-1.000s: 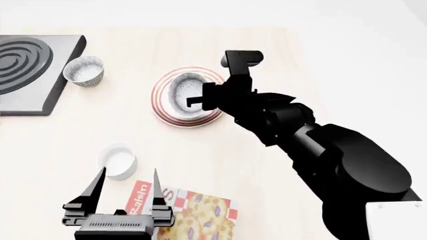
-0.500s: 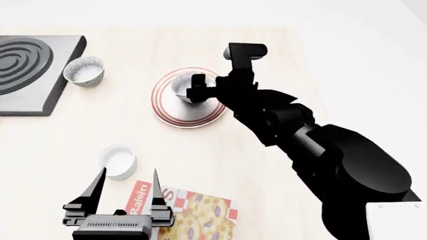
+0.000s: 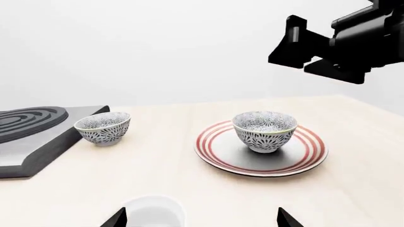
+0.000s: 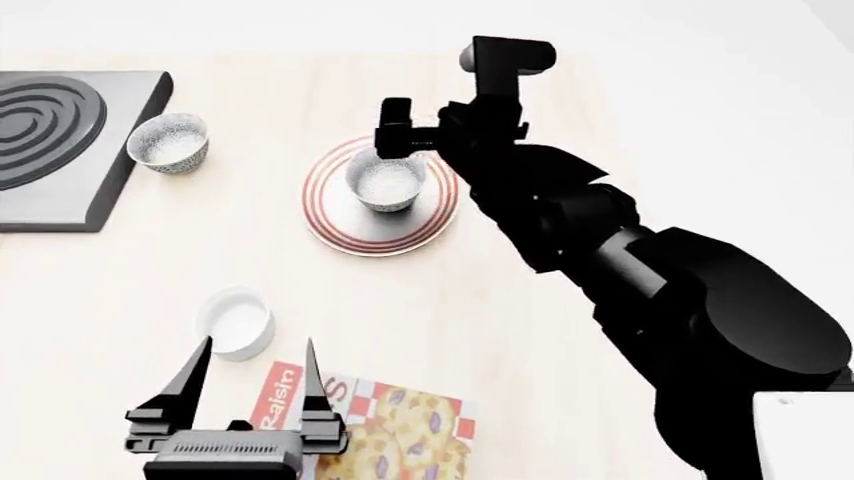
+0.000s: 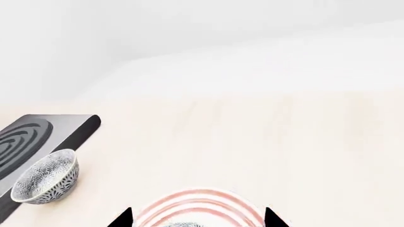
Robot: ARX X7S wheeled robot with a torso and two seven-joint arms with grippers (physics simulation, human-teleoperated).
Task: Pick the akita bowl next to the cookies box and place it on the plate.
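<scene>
The akita bowl (image 4: 386, 180) stood upright at the centre of the plate (image 4: 331, 215), resting on it, clear of any gripper. The right gripper (image 4: 395, 128) hung above the bowl's far rim, apart from it, with its jaws spread and nothing between them; in the right wrist view only the two fingertips (image 5: 121, 218) showed, one to each side of the plate's (image 5: 200, 201) ringed rim. In the left wrist view the akita bowl (image 3: 264, 131) sat on the plate (image 3: 221, 146) with the right gripper (image 3: 295, 45) well above it.

A second speckled bowl (image 4: 168, 141) stood on the worktop (image 4: 507, 330) just beside the corner of the grey stove burner plate (image 4: 60, 140), well apart from the plate. A plain white cup (image 4: 236, 322) stood nearer the robot, close to the cookies box (image 4: 387, 425), which lay flat at the near edge of the head view.

The left gripper (image 4: 250, 370) hovered over the near end of the cookies box, jaws released and holding nothing.
</scene>
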